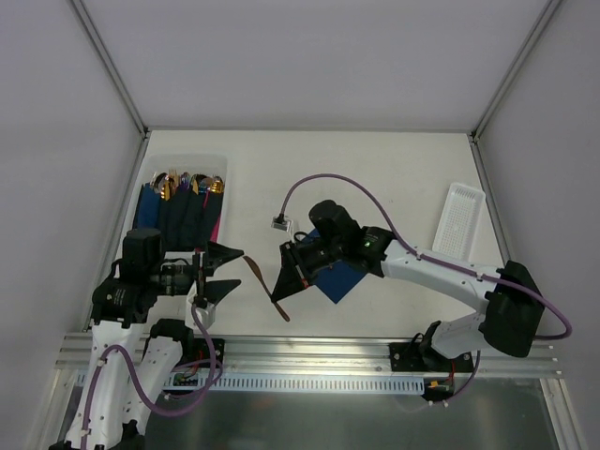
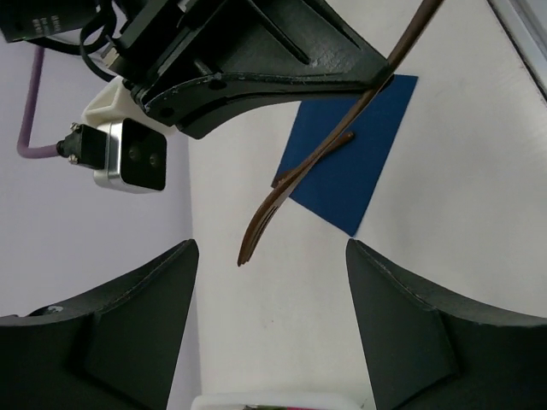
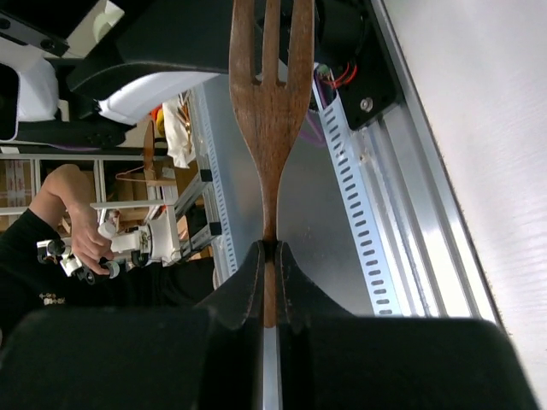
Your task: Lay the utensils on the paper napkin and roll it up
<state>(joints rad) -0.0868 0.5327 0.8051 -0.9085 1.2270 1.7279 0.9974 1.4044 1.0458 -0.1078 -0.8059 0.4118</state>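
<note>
We're looking at the right gripper (image 3: pixel 268 253) clamping tight on a bronze-brown fork (image 3: pixel 269 102). It's pinching the handle well back from the tines, so the tines are sticking out past the fingertips and the handle's end is running back the other way. From the overhead view the fork is sitting at a slant between the two grippers, with its tined end pointing toward the left one.

The left gripper (image 1: pixel 225 272) is gaping wide with nothing between its fingers (image 2: pixel 128 325). In its own camera the fork's tip is hanging just in front of that gap without touching either finger.

The navy paper napkin (image 2: pixel 359 154) is lying flat on the table (image 1: pixel 375 178), right under and slightly behind the right gripper, and straight ahead of the left one. The fork is off to the side of the napkin, floating well above the table.

Beyond the left gripper a clear bin (image 1: pixel 221 165) is holding dark rolled bundles and gold cutlery. A white tray (image 1: pixel 461 220) is sitting well off to the right gripper's outer side.
</note>
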